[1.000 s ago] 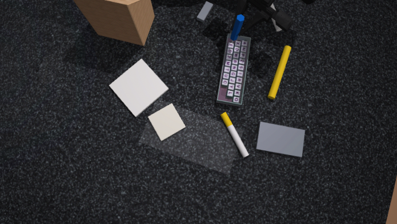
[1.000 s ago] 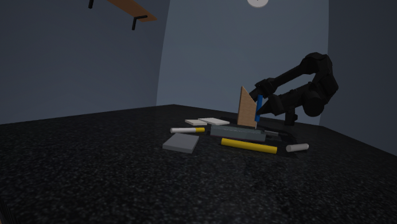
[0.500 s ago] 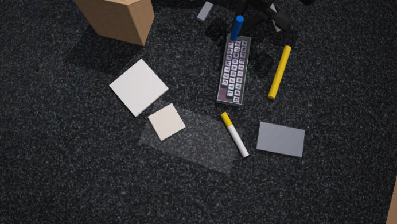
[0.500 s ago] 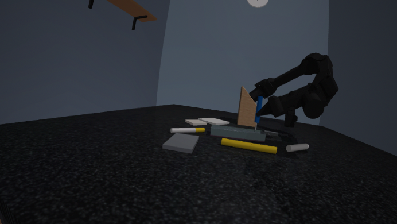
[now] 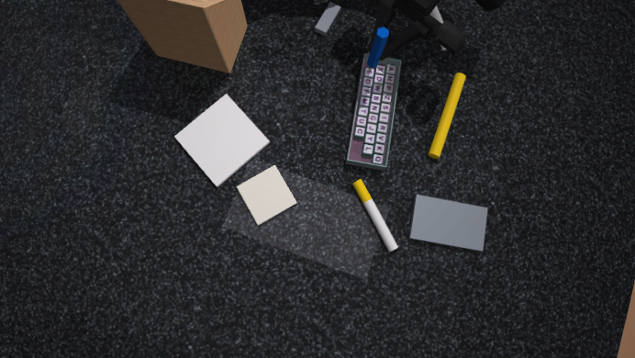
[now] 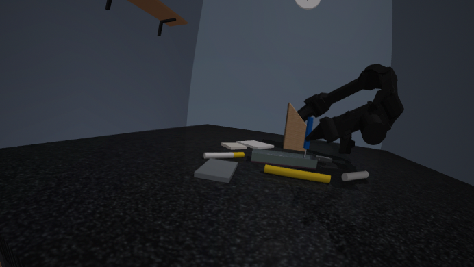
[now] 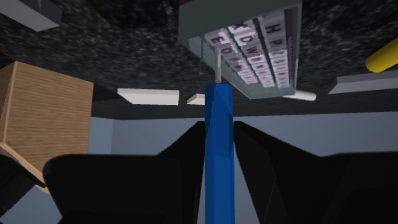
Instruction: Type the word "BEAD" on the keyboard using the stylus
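Blue stylus (image 7: 219, 145) is sitting clamped between our two black fingers, its thin grey tip meeting the near end of the keyboard (image 5: 373, 112).

Working outward, we are seeing our gripper (image 7: 219, 131) narrowly closed on that one stylus, which is standing steeply over the keyboard's end row nearest the arm (image 6: 373, 103); which key the tip is on we cannot tell. Beyond the single keyboard we are counting one long yellow rod (image 5: 447, 116) lying just beside it, one white marker with a yellow cap (image 5: 375, 216), one grey slab (image 5: 449, 222), two pale square pads (image 5: 222, 139) (image 5: 266, 195), one wooden block (image 5: 193, 27), and one short white cylinder (image 6: 355, 175), all resting apart on the dark speckled desk (image 5: 92, 275).
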You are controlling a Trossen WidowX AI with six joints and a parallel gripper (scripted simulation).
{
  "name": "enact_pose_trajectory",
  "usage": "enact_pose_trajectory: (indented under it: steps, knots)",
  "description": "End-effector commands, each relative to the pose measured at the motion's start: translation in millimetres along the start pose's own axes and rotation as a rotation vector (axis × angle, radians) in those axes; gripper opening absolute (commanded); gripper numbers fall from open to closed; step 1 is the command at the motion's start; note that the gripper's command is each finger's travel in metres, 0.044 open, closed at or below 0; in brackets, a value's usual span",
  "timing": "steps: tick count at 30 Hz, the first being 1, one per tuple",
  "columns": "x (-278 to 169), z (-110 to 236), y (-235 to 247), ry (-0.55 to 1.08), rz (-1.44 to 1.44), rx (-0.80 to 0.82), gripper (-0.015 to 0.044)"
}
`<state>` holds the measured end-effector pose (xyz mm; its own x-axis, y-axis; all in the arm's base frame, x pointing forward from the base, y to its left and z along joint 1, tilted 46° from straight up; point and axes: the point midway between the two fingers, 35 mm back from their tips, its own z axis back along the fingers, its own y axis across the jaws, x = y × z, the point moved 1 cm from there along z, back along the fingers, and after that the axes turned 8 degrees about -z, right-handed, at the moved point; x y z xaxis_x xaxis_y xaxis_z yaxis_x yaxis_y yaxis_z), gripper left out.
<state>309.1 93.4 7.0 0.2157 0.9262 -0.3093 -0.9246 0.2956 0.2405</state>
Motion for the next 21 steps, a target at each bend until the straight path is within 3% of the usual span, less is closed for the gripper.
enact_pose_trajectory:
  steps: [1,21]
  knots:
    - [1.2,-1.5,0.8,-0.002,-0.004,0.004,0.0081]
    - [8.4,-5.7,1.8,-0.002,-0.004,0.004,0.0081]
